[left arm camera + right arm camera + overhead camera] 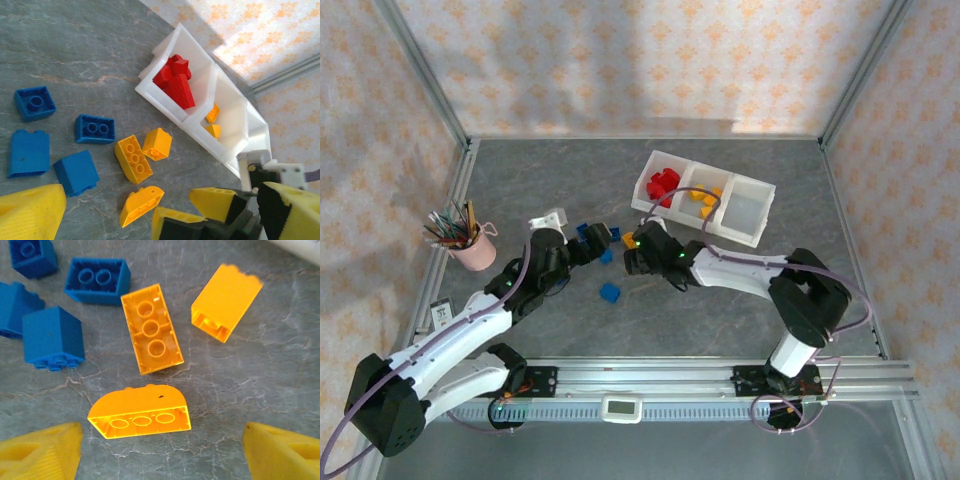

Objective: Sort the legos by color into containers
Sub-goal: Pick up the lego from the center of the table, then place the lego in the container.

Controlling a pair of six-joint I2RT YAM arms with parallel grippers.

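Marbled grey tabletop [260,390] — glossy arched yellow brick [140,412].

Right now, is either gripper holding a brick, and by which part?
Nothing is held. The right gripper is open, straddling a curved yellow brick lying on the table; the left gripper is open too.

Left arm [460,335] and right arm [740,272]: same build, glossy white shells between black joint housings [808,300]. Lilac cable [525,265] loops loose alongside each arm. Small green light [678,256] on the right wrist. Right end effector [160,451]: fingers [40,455] yellow, wedge-shaped, finely ribbed on the flanks. Left end effector [588,240]: yellow fingers [27,212] of the same pattern.
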